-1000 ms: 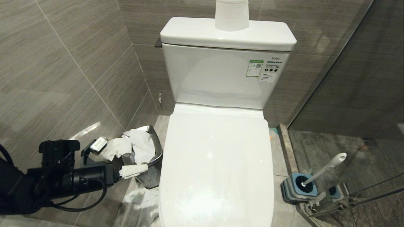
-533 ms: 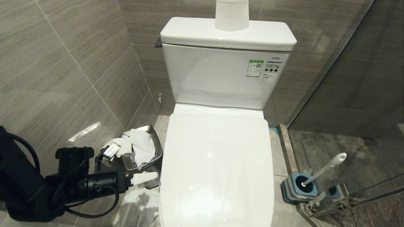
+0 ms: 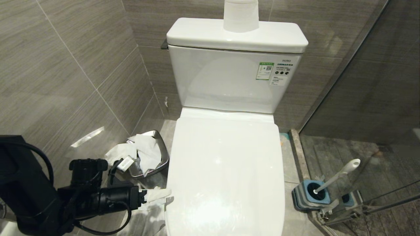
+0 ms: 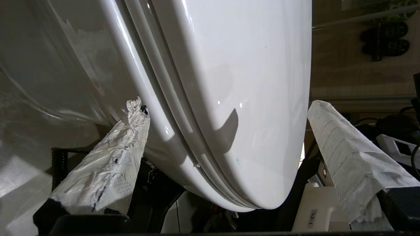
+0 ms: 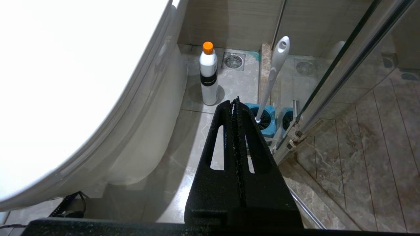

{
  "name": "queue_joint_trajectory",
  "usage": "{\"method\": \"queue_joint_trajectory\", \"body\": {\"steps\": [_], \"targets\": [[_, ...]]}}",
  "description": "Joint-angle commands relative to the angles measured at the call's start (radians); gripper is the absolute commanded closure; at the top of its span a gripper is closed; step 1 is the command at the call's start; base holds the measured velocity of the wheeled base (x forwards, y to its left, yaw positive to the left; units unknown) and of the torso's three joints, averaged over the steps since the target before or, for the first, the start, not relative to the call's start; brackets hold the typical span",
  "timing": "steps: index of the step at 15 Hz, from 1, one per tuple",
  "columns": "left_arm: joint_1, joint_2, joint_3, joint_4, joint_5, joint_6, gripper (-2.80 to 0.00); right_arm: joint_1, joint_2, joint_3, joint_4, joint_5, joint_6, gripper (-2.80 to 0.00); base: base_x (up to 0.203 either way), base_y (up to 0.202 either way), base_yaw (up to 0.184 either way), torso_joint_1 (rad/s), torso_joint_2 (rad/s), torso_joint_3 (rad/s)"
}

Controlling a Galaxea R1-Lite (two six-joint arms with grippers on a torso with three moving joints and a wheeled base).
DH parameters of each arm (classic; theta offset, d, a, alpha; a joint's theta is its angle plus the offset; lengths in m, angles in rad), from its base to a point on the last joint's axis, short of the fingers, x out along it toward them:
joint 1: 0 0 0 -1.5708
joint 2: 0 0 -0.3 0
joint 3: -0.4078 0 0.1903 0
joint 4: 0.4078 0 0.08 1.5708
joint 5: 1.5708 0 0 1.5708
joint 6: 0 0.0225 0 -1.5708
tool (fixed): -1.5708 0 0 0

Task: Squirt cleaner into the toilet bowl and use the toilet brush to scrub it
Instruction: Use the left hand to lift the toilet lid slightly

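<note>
The grey tiled floor (image 3: 290,170) carries the white toilet (image 3: 226,170), lid closed. A steel bin (image 3: 154,157) stuffed with paper stands beside it near the wall. On the opposite side stand the blue brush holder (image 3: 306,195), a white orange-capped bottle (image 5: 208,77) and a floor drain (image 5: 233,61).

A small steel bin (image 3: 157,164) is sitting on the floor just beside the closed toilet lid (image 3: 226,170), with crumpled white paper (image 3: 144,152) spilling over its rim. A roll of toilet paper (image 3: 240,14) is standing upright on the cistern (image 3: 226,82), which is carrying a green-and-white sticker (image 3: 264,71). A white bottle with an orange cap (image 5: 208,77) is standing near a floor drain (image 5: 233,60), beside the square grey-and-blue holder (image 3: 306,195) and the glass shower partition (image 5: 344,65)
</note>
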Motion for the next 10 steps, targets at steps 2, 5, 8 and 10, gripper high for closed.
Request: {"method": "queue_joint_trajectory", "body": {"steps": [2, 5, 8, 10], "targets": [[-0.007, 0.021, 0.0, -0.005, -0.005, -0.003, -2.8, 0.0, 0.0, 0.0, 0.0, 0.0, 0.0, 0.0, 0.0, 0.0, 0.0, 0.0, 0.0, 0.0], [-0.015, 0.026, -0.001, -0.005, -0.005, -0.004, -2.8, 0.0, 0.0, 0.0, 0.0, 0.0, 0.0, 0.0, 0.0, 0.0, 0.0, 0.0, 0.0, 0.0], [-0.018, 0.026, 0.001, -0.005, -0.007, -0.013, -2.8, 0.001, 0.0, 0.0, 0.0, 0.0, 0.0, 0.0, 0.0, 0.0, 0.0, 0.0, 0.0, 0.0], [-0.021, 0.028, 0.007, -0.005, -0.007, -0.012, -2.8, 0.001, 0.0, 0.0, 0.0, 0.0, 0.0, 0.0, 0.0, 0.0, 0.0, 0.0, 0.0, 0.0]]}}
